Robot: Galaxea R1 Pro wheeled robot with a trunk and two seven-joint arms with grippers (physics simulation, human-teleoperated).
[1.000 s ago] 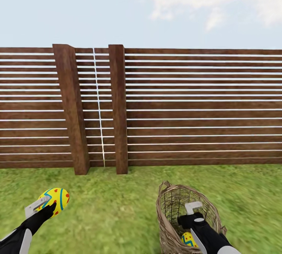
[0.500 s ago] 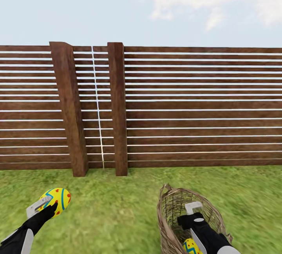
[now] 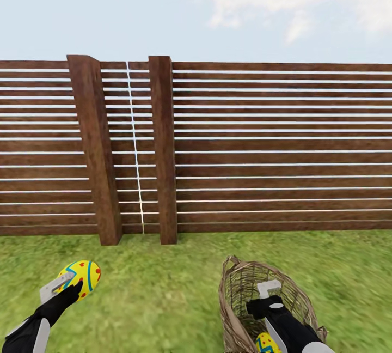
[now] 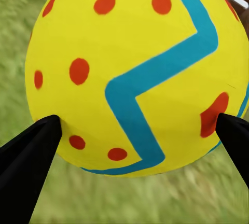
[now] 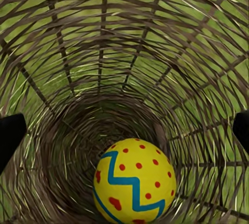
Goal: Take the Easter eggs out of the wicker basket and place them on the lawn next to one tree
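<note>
Easter eggs were split between my two arms: one egg (image 3: 80, 278) sat pinched between the black fingers (image 4: 31, 149) of my left gripper (image 3: 65, 286), held up above the lawn (image 3: 158, 293), with the fingers pressed to opposite sides of the shell in the left wrist view. A second egg (image 5: 135, 182) lay at the bottom of the wicker basket (image 3: 239, 287), which was carried along on my right arm above the grass. My right gripper (image 3: 267, 293) reached down into the basket's mouth, its fingers (image 5: 10, 133) spread wide near the woven walls, above the egg and not touching it. I could not tell from these views whether a third egg was in there. Two upright posts (image 3: 163, 151) stood in the fence beyond the left arm.
</note>
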